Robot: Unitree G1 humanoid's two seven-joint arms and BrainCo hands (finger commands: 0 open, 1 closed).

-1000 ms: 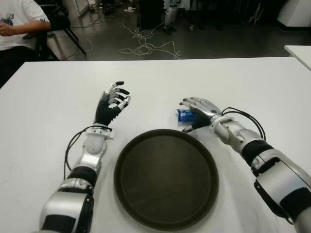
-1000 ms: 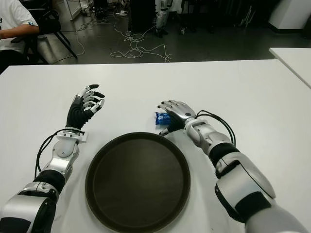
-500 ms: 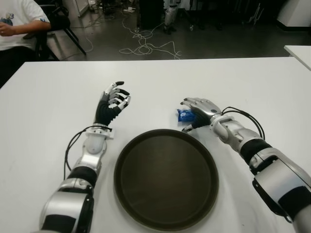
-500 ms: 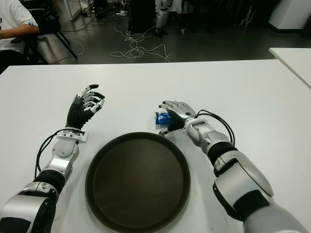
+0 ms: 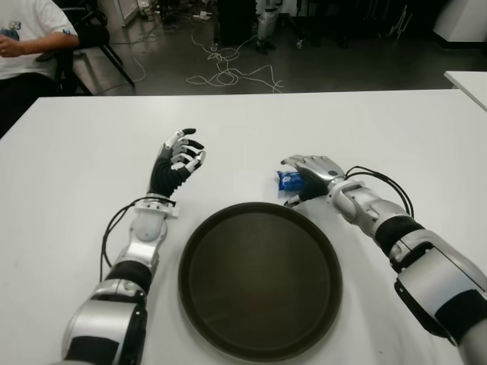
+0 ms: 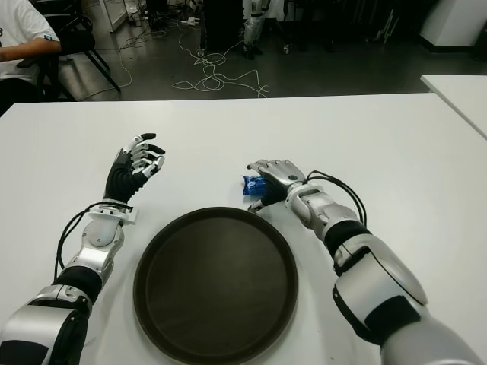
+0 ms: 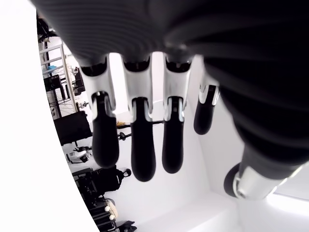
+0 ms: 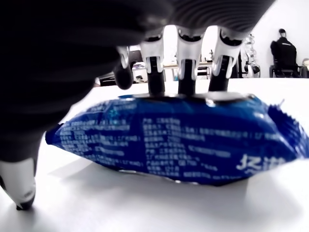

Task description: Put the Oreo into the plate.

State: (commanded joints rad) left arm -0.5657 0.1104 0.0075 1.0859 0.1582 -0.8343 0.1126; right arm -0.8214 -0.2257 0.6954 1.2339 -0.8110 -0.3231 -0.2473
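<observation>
The Oreo [image 5: 287, 179] is a small blue packet lying on the white table [image 5: 76, 175], just beyond the far right rim of the round dark plate [image 5: 259, 277]. My right hand [image 5: 308, 169] hovers over the packet from the right. In the right wrist view its fingers [image 8: 186, 58] reach over the top of the Oreo [image 8: 183, 145], while the thumb [image 8: 17, 183] points down at the table beside it, not closed on it. The packet lies flat on the table. My left hand [image 5: 179, 155] stands raised left of the plate, fingers spread and holding nothing.
A seated person [image 5: 23, 38] is beyond the table's far left corner. Cables lie on the floor [image 5: 228, 72] behind the table. The corner of another white table [image 5: 468, 80] shows at the far right.
My right hand has settled slightly lower and closer over the blue packet. The left hand and the plate have not moved.
</observation>
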